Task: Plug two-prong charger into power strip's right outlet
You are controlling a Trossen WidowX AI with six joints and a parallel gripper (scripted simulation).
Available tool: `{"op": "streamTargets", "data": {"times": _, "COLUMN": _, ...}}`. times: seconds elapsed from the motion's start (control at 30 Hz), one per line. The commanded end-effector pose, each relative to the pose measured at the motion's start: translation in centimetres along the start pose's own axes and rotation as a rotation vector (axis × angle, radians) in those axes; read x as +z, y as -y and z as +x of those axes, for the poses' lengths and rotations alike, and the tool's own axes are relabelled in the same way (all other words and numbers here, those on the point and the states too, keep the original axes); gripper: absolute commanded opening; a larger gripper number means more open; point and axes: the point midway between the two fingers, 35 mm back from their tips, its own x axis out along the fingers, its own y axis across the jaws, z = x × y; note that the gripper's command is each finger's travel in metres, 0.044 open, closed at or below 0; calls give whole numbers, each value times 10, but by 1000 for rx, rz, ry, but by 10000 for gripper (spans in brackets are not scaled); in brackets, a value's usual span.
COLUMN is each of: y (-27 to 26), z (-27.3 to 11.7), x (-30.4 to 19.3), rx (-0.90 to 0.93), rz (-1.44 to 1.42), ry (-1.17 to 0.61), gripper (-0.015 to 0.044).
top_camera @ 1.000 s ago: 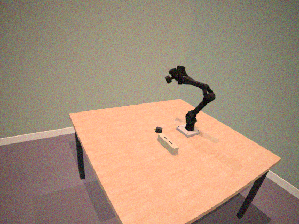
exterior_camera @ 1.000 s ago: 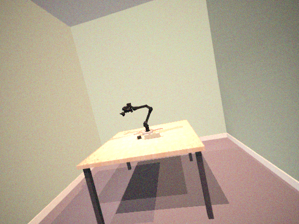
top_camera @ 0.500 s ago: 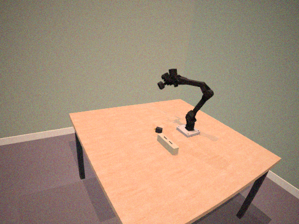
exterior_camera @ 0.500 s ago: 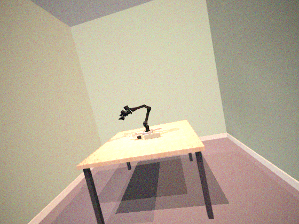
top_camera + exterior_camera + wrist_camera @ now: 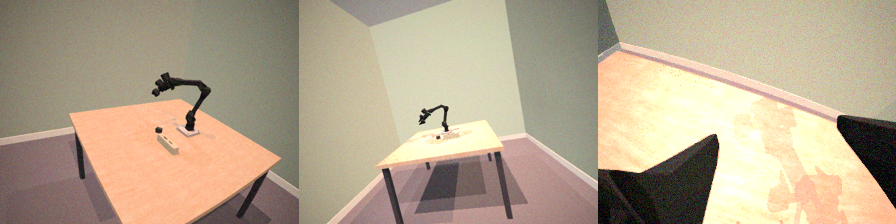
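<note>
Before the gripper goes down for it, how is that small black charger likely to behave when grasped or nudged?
The charger looks small and blocky, so probably rigid and light; a nudge would likely slide it across the table, not roll it. It seems to lie with a tiny yellowish tip pointing sideways, so it may twist in the open gripper if pinched off-centre.
</note>
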Motion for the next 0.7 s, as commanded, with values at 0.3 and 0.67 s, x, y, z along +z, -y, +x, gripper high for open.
{"op": "streamTargets", "data": {"times": 0.3, "y": -80, "z": 2, "x": -39, "rx": 224, "rz": -2, "ry": -203, "gripper": 440}}
{"op": "streamTargets", "data": {"times": 0.67, "y": -137, "z": -12, "x": -80, "rx": 360, "rz": -19, "ry": -403, "gripper": 440}}
